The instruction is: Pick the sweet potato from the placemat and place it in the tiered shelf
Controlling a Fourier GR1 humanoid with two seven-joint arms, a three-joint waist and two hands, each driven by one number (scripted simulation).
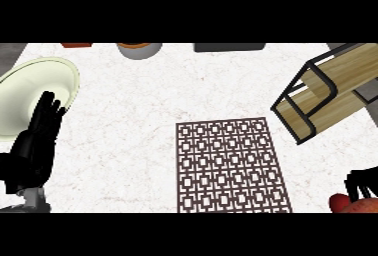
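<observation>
Sweet potato (360,206) sits clasped in the right hand (359,183) at the lower-right corner, its long axis indiscernible.

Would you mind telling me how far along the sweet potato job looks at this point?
Done: the placemat is bare, so the sweet potato is already off it. In hand: the right hand, at the lower right edge, is curled over the sweet potato. Left: carrying it to the tiered shelf at the upper right, whose boards hold nothing visible. The left hand rests open by the plate.
</observation>
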